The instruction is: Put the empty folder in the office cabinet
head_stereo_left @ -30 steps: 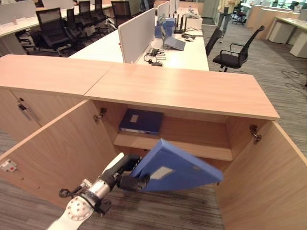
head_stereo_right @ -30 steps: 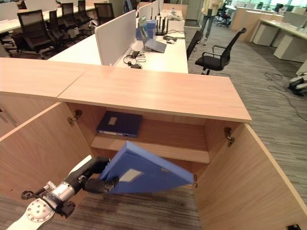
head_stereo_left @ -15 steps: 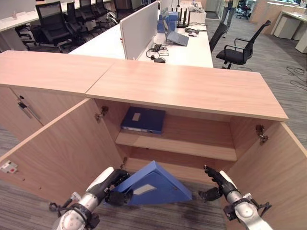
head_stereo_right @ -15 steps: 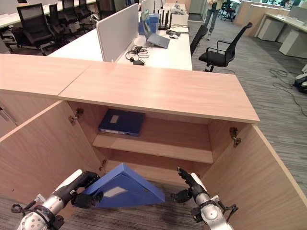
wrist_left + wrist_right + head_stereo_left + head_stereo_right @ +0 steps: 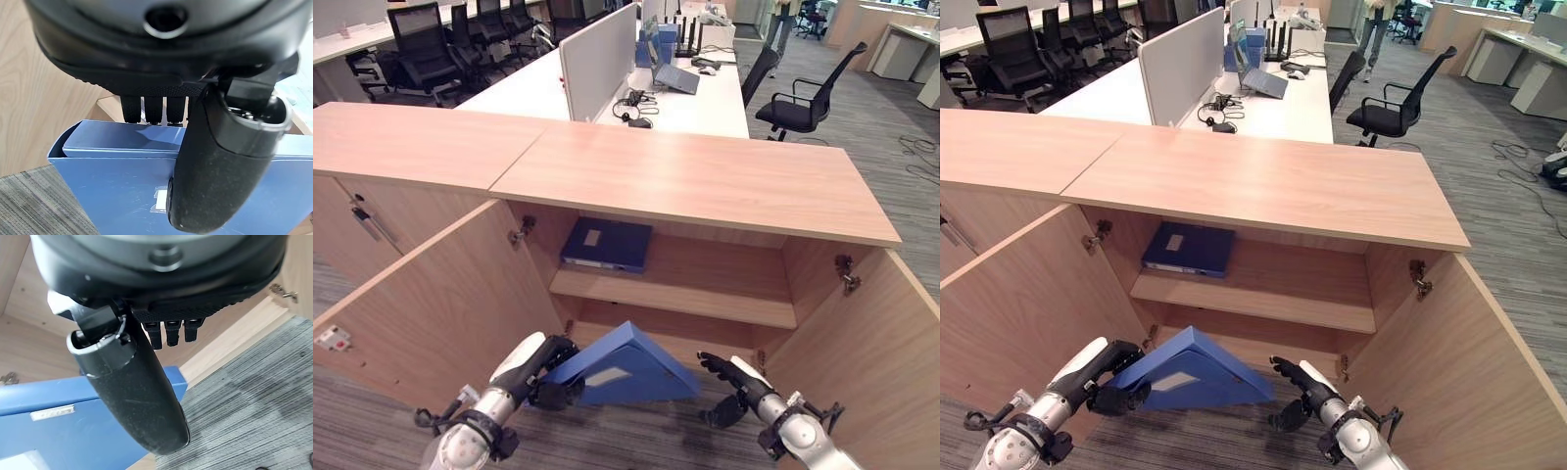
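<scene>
One blue folder (image 5: pixel 625 370), tilted, white label | left hand (image 5: pixel 551 367) pinching it | right hand (image 5: pixel 724 376) seemingly open

Grey striped carpet (image 5: pixel 862 137) covers an open office. Behind stands a long white table (image 5: pixel 700 108) with a white divider panel (image 5: pixel 597 61), black office chairs (image 5: pixel 803 93) around it, and more desks (image 5: pixel 896 49) beyond.

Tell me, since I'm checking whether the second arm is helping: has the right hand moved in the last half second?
Yes. The right hand has moved left, away from the cabinet's right door and closer to the blue folder.
</scene>
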### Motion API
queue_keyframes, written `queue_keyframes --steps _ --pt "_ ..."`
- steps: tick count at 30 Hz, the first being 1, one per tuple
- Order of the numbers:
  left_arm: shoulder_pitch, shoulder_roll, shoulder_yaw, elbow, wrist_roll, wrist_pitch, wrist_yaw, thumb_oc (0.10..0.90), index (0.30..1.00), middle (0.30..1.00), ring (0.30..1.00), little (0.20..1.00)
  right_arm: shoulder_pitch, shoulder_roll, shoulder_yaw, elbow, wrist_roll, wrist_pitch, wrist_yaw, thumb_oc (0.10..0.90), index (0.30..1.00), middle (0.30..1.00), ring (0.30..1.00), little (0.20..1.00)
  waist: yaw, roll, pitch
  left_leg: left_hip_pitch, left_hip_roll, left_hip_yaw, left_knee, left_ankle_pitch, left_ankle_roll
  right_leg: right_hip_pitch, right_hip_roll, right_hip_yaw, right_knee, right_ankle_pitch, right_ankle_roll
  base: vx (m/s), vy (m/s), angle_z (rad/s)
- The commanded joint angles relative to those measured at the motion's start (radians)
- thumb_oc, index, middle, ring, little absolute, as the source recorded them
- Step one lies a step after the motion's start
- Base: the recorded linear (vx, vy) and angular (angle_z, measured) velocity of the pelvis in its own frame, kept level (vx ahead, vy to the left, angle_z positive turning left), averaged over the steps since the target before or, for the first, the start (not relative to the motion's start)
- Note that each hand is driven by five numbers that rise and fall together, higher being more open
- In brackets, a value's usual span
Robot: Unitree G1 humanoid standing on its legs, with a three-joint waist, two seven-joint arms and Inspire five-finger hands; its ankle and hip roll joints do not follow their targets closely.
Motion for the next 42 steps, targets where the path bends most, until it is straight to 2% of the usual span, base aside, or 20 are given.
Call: queue_keyframes --steps 1,11,23,25,29,30,31,32,35,37,38,39,40,42 --pt "-0.146 -0.017 0.047 -0.104 0.002 -0.127 0.069 0.400 0.300 0.300 0.300 0.300 -0.144 -0.034 0.020 -0.132 0.042 -0.101 -0.015 0.800 0.900 0.900 0.900 0.900 -0.004 -0.031 -0.041 -0.002 0.013 -0.029 -0.005 -0.078 -0.022 0.001 -0.053 -0.029 0.007 -0.014 0.077 0.00 0.000 0.00" --pt "-0.193 0.001 0.003 -0.156 -0.070 -0.141 0.054 0.400 0.300 0.300 0.300 0.300 -0.196 -0.023 0.053 -0.122 0.007 -0.101 -0.043 0.800 0.900 0.900 0.900 0.900 -0.001 -0.030 -0.046 -0.001 0.013 -0.033 -0.005 -0.078 -0.022 0.002 -0.051 -0.030 0.007 -0.016 0.076 0.00 0.000 0.00" --pt "-0.292 -0.004 -0.115 -0.210 -0.335 -0.132 -0.004 0.400 0.300 0.300 0.300 0.300 -0.271 0.044 0.115 -0.087 0.051 -0.092 -0.059 0.800 0.900 0.900 0.900 0.900 -0.007 -0.031 -0.052 0.001 0.013 -0.037 -0.005 -0.081 -0.022 0.007 -0.054 -0.030 0.007 -0.014 0.075 0.00 0.000 0.00" --pt "-0.326 -0.004 -0.146 -0.237 -0.414 -0.131 -0.012 0.400 0.300 0.300 0.300 0.300 -0.319 0.072 0.148 -0.041 0.042 -0.088 -0.075 0.800 0.900 0.900 0.900 0.900 -0.006 -0.030 -0.056 0.001 0.013 -0.039 -0.005 -0.081 -0.022 0.008 -0.053 -0.030 0.007 -0.013 0.075 0.00 0.000 0.00" --pt "-0.350 0.000 -0.173 -0.242 -0.450 -0.127 -0.016 0.400 0.300 0.300 0.300 0.300 -0.373 0.085 0.176 -0.016 0.013 -0.089 -0.087 0.800 0.900 0.900 0.900 0.900 -0.002 -0.030 -0.056 0.002 0.014 -0.040 -0.005 -0.081 -0.022 0.009 -0.053 -0.030 0.007 -0.013 0.075 0.00 0.000 0.00" --pt "-0.359 0.000 -0.182 -0.244 -0.460 -0.127 -0.017 0.400 0.300 0.300 0.300 0.300 -0.389 0.088 0.183 -0.008 0.009 -0.089 -0.092 0.607 0.611 0.611 0.611 0.611 -0.001 -0.030 -0.056 0.003 0.013 -0.039 -0.005 -0.081 -0.023 0.010 -0.054 -0.030 0.007 -0.013 0.075 0.00 0.000 0.00" --pt "-0.365 0.001 -0.189 -0.245 -0.465 -0.126 -0.016 0.400 0.300 0.300 0.300 0.300 -0.395 0.094 0.185 -0.005 0.013 -0.088 -0.097 0.471 0.406 0.406 0.406 0.406 0.000 -0.031 -0.057 0.003 0.014 -0.039 -0.005 -0.081 -0.023 0.011 -0.054 -0.031 0.007 -0.014 0.075 0.00 0.000 0.00" --pt "-0.374 0.000 -0.200 -0.243 -0.473 -0.127 -0.013 0.400 0.300 0.300 0.300 0.300 -0.398 0.103 0.187 0.006 0.026 -0.088 -0.104 0.400 0.300 0.300 0.300 0.300 0.000 -0.031 -0.057 0.003 0.014 -0.038 -0.005 -0.082 -0.023 0.011 -0.054 -0.030 0.007 -0.014 0.075 0.00 0.000 0.04" --pt "-0.393 -0.014 -0.222 -0.237 -0.492 -0.121 0.001 0.400 0.300 0.300 0.300 0.300 -0.391 0.154 0.178 0.044 0.095 -0.084 -0.148 0.400 0.300 0.300 0.300 0.300 -0.001 -0.028 -0.057 0.003 0.013 -0.038 -0.005 -0.081 -0.023 0.011 -0.054 -0.029 0.007 -0.012 0.073 -0.01 0.006 0.06" --pt "-0.393 -0.014 -0.222 -0.236 -0.492 -0.121 0.001 0.400 0.300 0.300 0.300 0.300 -0.391 0.154 0.178 0.044 0.095 -0.084 -0.148 0.400 0.300 0.300 0.300 0.300 -0.001 -0.028 -0.056 0.003 0.013 -0.038 -0.005 -0.081 -0.023 0.011 -0.054 -0.028 0.007 -0.012 0.073 0.00 0.000 0.00" --pt "-0.400 -0.022 -0.232 -0.225 -0.498 -0.113 0.009 0.400 0.300 0.300 0.300 0.300 -0.372 0.188 0.169 0.064 0.178 -0.085 -0.154 0.400 0.300 0.300 0.300 0.300 -0.003 -0.026 -0.054 0.004 0.013 -0.037 -0.005 -0.079 -0.023 0.012 -0.054 -0.027 0.007 -0.011 0.073 0.00 0.000 0.00" --pt "-0.401 -0.022 -0.233 -0.225 -0.498 -0.114 0.010 0.400 0.300 0.300 0.300 0.300 -0.373 0.188 0.169 0.065 0.178 -0.086 -0.154 0.400 0.300 0.300 0.300 0.300 -0.003 -0.026 -0.054 0.004 0.013 -0.037 -0.005 -0.079 -0.023 0.012 -0.054 -0.027 0.007 -0.011 0.072 0.00 0.000 0.00" --pt "-0.406 -0.026 -0.239 -0.218 -0.509 -0.105 0.002 0.400 0.300 0.300 0.300 0.300 -0.359 0.214 0.184 0.079 0.242 -0.083 -0.127 0.400 0.300 0.300 0.300 0.300 -0.003 -0.026 -0.051 0.004 0.013 -0.035 -0.005 -0.079 -0.024 0.011 -0.053 -0.026 0.007 -0.010 0.072 0.00 0.000 0.00" --pt "-0.399 -0.023 -0.239 -0.212 -0.508 -0.103 -0.008 0.400 0.300 0.300 0.300 0.300 -0.357 0.201 0.204 0.062 0.220 -0.082 -0.096 0.400 0.300 0.300 0.300 0.300 -0.003 -0.028 -0.049 0.003 0.013 -0.035 -0.005 -0.079 -0.025 0.011 -0.053 -0.026 0.007 -0.010 0.072 -0.01 -0.002 -0.02"
